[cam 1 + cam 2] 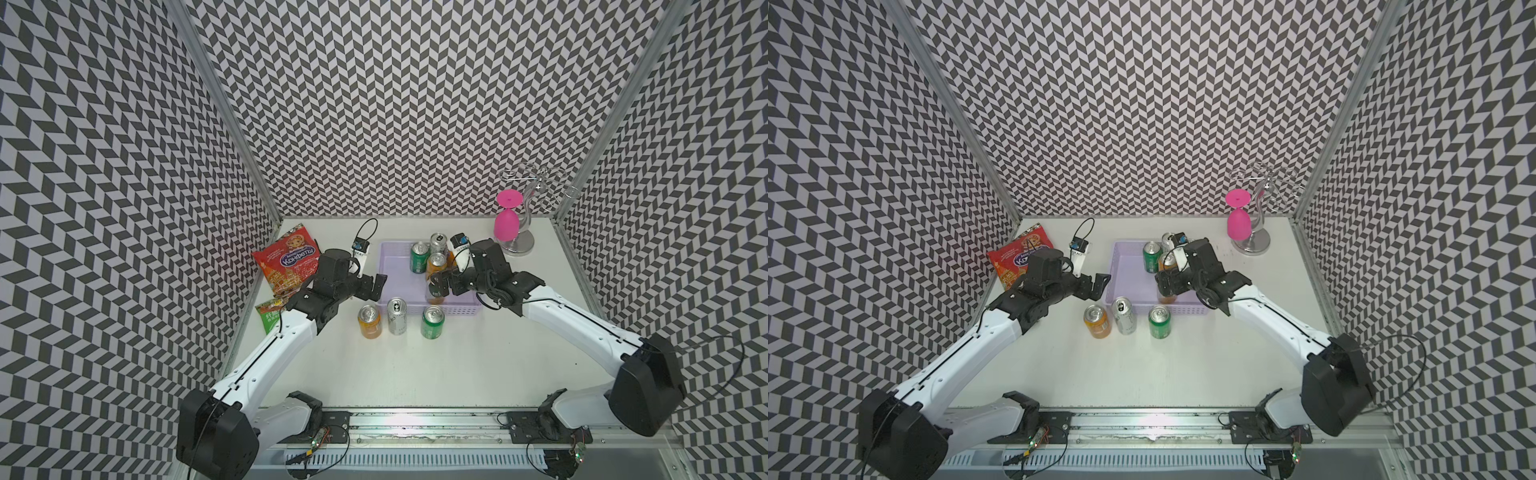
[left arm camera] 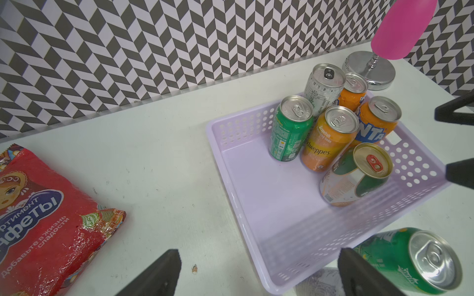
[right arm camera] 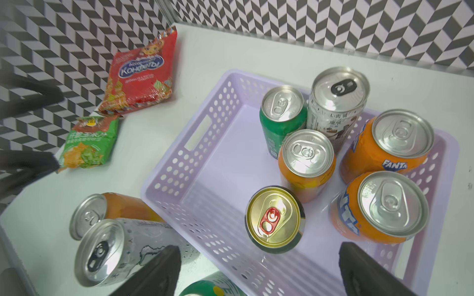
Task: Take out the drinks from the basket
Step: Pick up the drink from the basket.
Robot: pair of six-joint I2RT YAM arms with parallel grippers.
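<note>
The lavender basket (image 1: 392,266) (image 1: 1129,270) (image 2: 256,192) (image 3: 205,164) holds several cans grouped at its right end: a green one (image 2: 291,128), a silver-white one (image 2: 323,87), orange ones (image 2: 329,138) and a green-and-gold can (image 3: 274,220). Three cans stand on the table in front of the basket: orange (image 1: 369,321), silver (image 1: 397,316) and green (image 1: 432,322). My left gripper (image 1: 376,286) (image 2: 256,274) is open and empty at the basket's left side. My right gripper (image 1: 437,284) (image 3: 256,271) is open above the basket's front edge, close to the gold-topped can and touching nothing.
A red snack bag (image 1: 291,262) and a green snack bag (image 1: 272,316) lie by the left wall. A pink goblet (image 1: 507,220) hangs upside down on a chrome stand (image 1: 519,245) at the back right. Patterned walls enclose three sides.
</note>
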